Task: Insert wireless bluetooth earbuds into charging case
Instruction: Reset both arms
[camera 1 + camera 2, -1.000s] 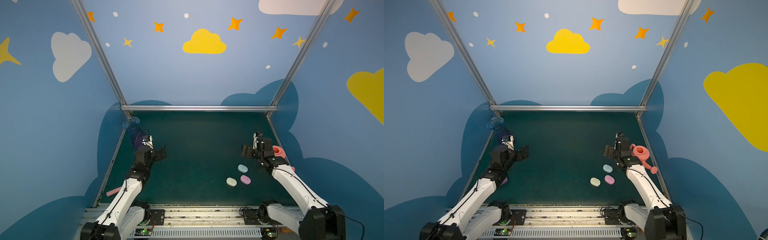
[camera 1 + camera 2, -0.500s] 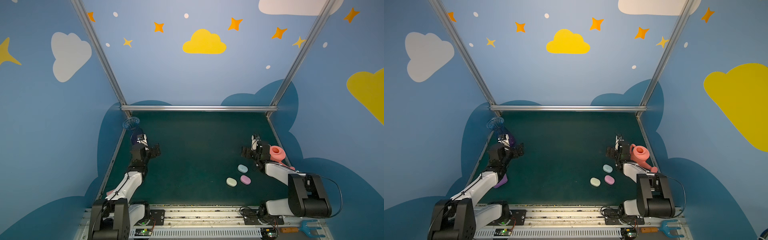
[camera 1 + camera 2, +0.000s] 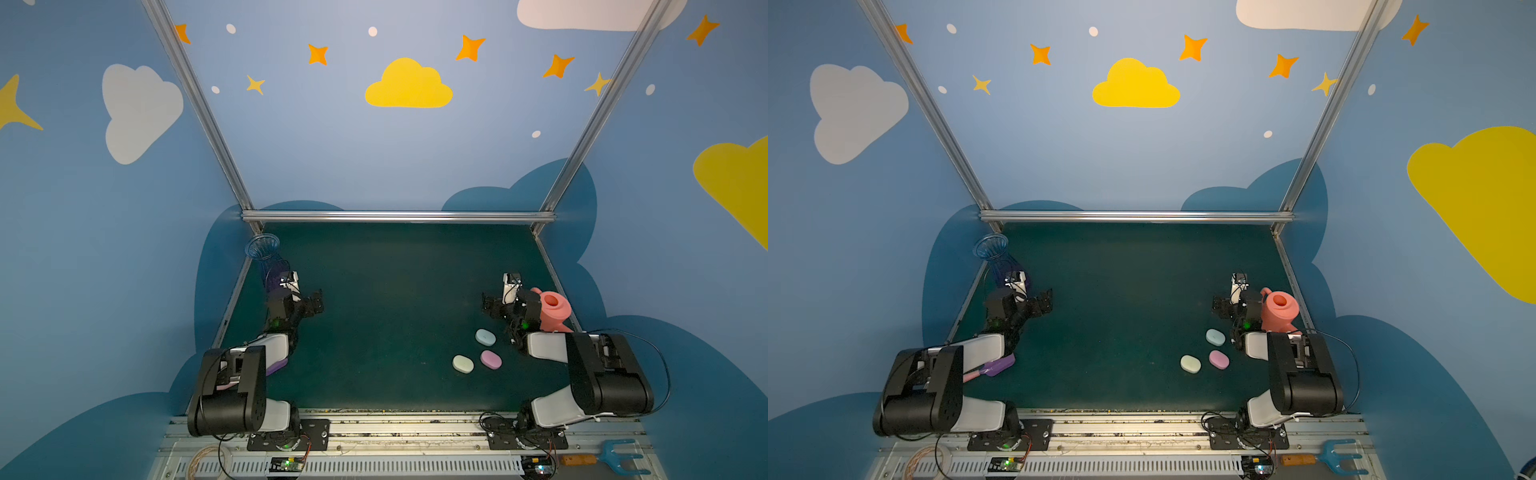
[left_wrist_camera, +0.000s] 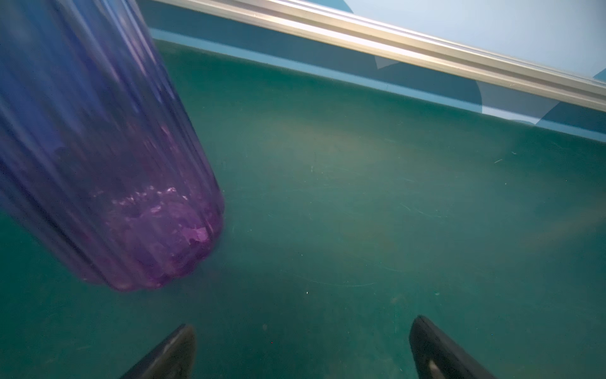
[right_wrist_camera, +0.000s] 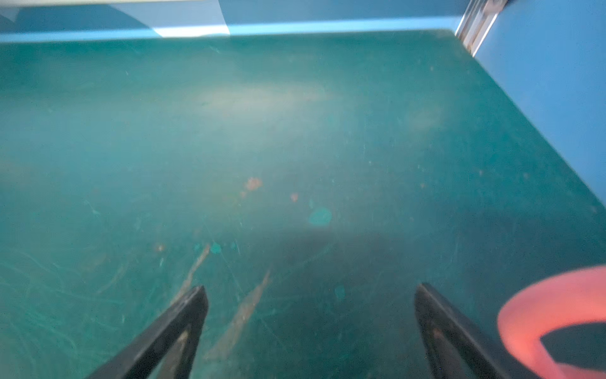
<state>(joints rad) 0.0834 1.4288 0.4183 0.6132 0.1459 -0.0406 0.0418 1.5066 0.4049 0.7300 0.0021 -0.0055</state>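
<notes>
Because no earbud can be made out on the dark green mat [image 3: 395, 270], and the three small oval charging cases, the pale blue case [image 3: 485, 337], the pale green case [image 3: 463, 364] and the pink case [image 3: 491, 359], lie apparently shut close beside the right forearm, a careless reach could shove a light case away instead of opening it. The right gripper [image 3: 487, 305] hangs wide open and empty just beside the coral-pink plastic watering can [image 3: 552, 313], which a sideways swing could knock over. The left gripper [image 3: 316, 300], equally spread and empty, sits near the translucent blue-to-purple ribbed vase [image 4: 98, 147], easily toppled.
</notes>
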